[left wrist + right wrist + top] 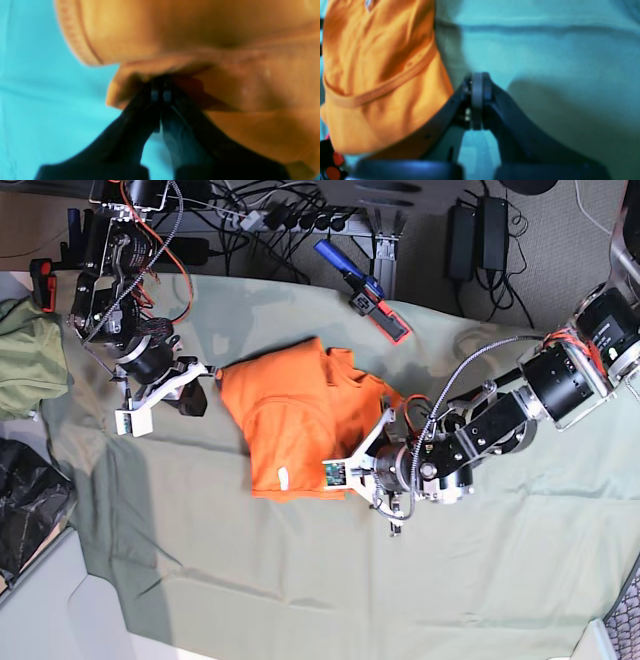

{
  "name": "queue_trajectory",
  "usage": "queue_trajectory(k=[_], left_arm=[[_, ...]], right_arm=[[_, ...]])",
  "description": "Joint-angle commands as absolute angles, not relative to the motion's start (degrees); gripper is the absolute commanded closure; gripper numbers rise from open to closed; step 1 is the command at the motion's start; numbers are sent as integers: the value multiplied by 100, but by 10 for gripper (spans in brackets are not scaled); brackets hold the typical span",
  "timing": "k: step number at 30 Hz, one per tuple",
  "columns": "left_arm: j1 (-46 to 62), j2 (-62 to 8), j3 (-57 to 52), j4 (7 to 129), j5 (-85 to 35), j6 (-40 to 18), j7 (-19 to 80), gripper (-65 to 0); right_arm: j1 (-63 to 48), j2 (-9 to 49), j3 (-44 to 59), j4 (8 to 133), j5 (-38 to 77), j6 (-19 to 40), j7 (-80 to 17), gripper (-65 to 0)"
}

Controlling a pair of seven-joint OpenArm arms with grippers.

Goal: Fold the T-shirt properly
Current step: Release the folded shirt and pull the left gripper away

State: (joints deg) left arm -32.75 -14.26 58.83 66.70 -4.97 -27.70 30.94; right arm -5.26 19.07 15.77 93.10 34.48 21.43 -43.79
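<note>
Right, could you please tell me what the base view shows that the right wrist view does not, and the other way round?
Only the base view shows the olive-green garment at the table's edge, the black bag below it, and the blue-and-black tool with a red end beyond the T-shirt.

Only the right wrist view shows the right gripper's shut fingertips up close.

Both show the orange T-shirt, a small white mark on it, and the grey-green table cloth.
</note>
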Motion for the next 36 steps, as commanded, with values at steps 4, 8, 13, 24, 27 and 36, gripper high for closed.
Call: queue_trajectory(k=[4,8,13,24,27,36], left_arm=[[-3651,-1367,5756,6508,-331,-2832,3087,0],[-3632,-1367,5234,6521,-401,-2827,3288,0],[-3579,-1380,4305,6678,-1203,-2963,3747,0],[-3079,-1542,2615,7301,-2567,-3677,4219,0],[-2939,-1638,2392,7356,-2899,-3822,4274,0],[-2502,-2147,1885,7356,-3516,-4000,4344,0]], right_arm=[[-580,1883,1610,9408,3745,2593,-4268,0],[-718,1673,1610,9411,3765,2593,-4261,0],[-733,1466,1608,9413,3940,2596,-4246,0],[-733,915,1245,9417,4003,2598,-4248,0],[-733,884,1072,9441,3983,2598,-4248,0],[-733,871,860,9504,3994,2600,-4265,0]])
